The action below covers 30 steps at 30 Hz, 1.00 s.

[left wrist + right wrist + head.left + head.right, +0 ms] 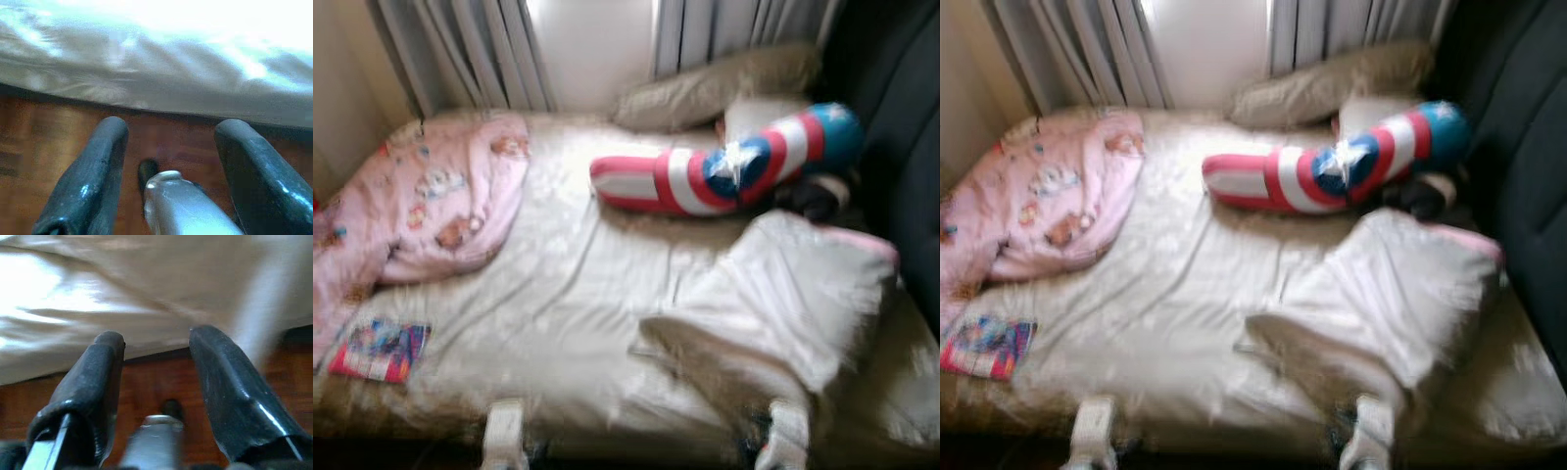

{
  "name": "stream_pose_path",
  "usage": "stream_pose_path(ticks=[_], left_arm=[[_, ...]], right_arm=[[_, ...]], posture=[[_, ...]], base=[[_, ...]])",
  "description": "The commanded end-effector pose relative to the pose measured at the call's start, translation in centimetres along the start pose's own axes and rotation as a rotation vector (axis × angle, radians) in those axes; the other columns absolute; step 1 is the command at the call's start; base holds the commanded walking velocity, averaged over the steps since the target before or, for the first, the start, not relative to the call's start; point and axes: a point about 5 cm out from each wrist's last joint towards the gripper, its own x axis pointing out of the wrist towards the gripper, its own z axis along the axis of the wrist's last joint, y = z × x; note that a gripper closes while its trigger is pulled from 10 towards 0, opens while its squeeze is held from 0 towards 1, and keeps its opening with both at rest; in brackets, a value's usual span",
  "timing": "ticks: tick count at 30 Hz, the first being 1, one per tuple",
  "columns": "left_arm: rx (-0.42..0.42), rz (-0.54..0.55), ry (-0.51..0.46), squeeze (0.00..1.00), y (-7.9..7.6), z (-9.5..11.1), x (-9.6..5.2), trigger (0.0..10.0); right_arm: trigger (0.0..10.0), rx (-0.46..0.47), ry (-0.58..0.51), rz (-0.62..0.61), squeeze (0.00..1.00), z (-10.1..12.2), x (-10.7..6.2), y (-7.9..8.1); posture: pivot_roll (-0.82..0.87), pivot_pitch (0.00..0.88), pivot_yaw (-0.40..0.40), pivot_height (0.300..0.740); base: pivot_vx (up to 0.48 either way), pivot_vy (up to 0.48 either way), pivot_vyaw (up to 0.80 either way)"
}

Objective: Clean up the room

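Nearest to me in the left eye view, my two arms poke up at the near edge of the bed [578, 323], the left arm [504, 431] at about 7 o'clock and the right arm [788, 431] at about 5 o'clock. Across the pale sheet, a small colourful book [380, 350] lies at 8 o'clock, and a pink blanket [431, 201] is bunched at 10 o'clock. A white pillow [783, 294] sits at 4 o'clock. A red, white and blue cushion [724, 166] lies at 1 o'clock, with a grey pillow [715, 86] behind it by the curtains [470, 49].

From the left wrist view, my left gripper [168, 132] hangs over the wooden floor [44, 142] just short of the sheet's edge, fingers spread apart and holding nothing.

From the right wrist view, my right gripper [156, 340] is likewise spread wide with nothing between its fingers, its tips reaching the overhanging sheet.
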Motion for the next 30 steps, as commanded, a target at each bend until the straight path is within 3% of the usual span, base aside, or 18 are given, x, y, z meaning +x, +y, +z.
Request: stream_pose_path(ticks=[1, 25, 30], left_arm=[[0.007, 0.015, 0.024, 0.00, 0.6, -0.5, -0.2, 10.0], [-0.024, 0.034, 0.048, 0.00, 1.2, -1.3, -0.5, 10.0], [-0.026, 0.041, 0.064, 0.00, 1.7, -1.9, -0.8, 10.0]], right_arm=[[10.0, 0.005, -0.028, 0.012, 0.00, 0.8, 0.3, 0.6], [10.0, 0.003, -0.035, 0.011, 0.00, 0.9, 0.3, 0.6], [10.0, 0.008, -0.032, 0.022, 0.00, 0.8, 0.3, 0.7]], posture=[[0.09, 0.009, 0.002, 0.736], [0.09, 0.011, -0.001, 0.736], [0.09, 0.011, -0.001, 0.736]], base=[[0.000, -0.382, 0.00], [0.000, -0.016, 0.00], [0.259, 0.000, 0.00]])
